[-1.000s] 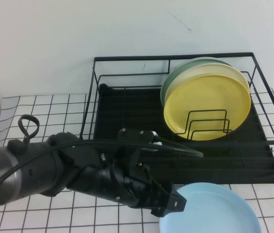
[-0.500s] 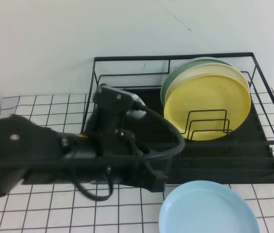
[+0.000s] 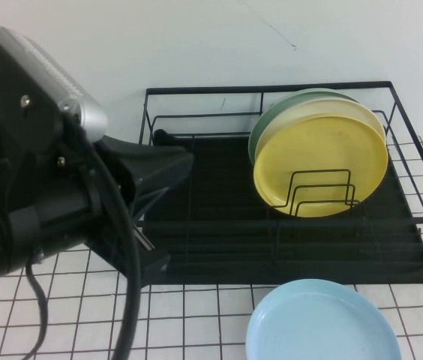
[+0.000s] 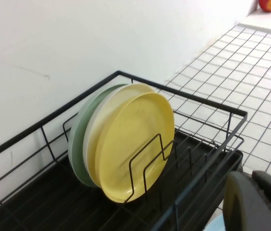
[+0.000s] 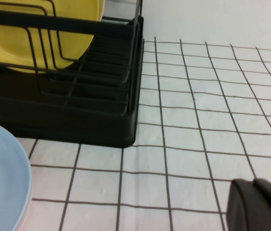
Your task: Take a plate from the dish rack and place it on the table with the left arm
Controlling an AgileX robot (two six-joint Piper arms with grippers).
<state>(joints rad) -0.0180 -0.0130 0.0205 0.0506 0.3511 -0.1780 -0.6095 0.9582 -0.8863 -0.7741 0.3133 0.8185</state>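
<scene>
The light-blue plate (image 3: 320, 322) lies flat on the table (image 3: 196, 315) in front of the dish rack (image 3: 196, 225), at the near right. It also shows in the right wrist view (image 5: 1, 178). My left arm is raised at the left, close to the camera. Its gripper (image 3: 181, 161) hangs over the rack's left front part, shut and empty, well clear of the plate. In the left wrist view the left gripper (image 4: 252, 177) has its fingers together above the rack's front edge. My right gripper (image 5: 253, 185) is shut and empty, low over the table to the right of the rack (image 5: 78, 115).
A yellow plate (image 3: 320, 161), a pale plate and a green plate behind it stand upright in the rack's right half, held by wire loops (image 3: 324, 191). The rack's left half holds nothing. A white wall stands behind the rack.
My left arm has lifted and drawn back to the left, away from the light-blue plate. The plate stays on the table where it lay.
</scene>
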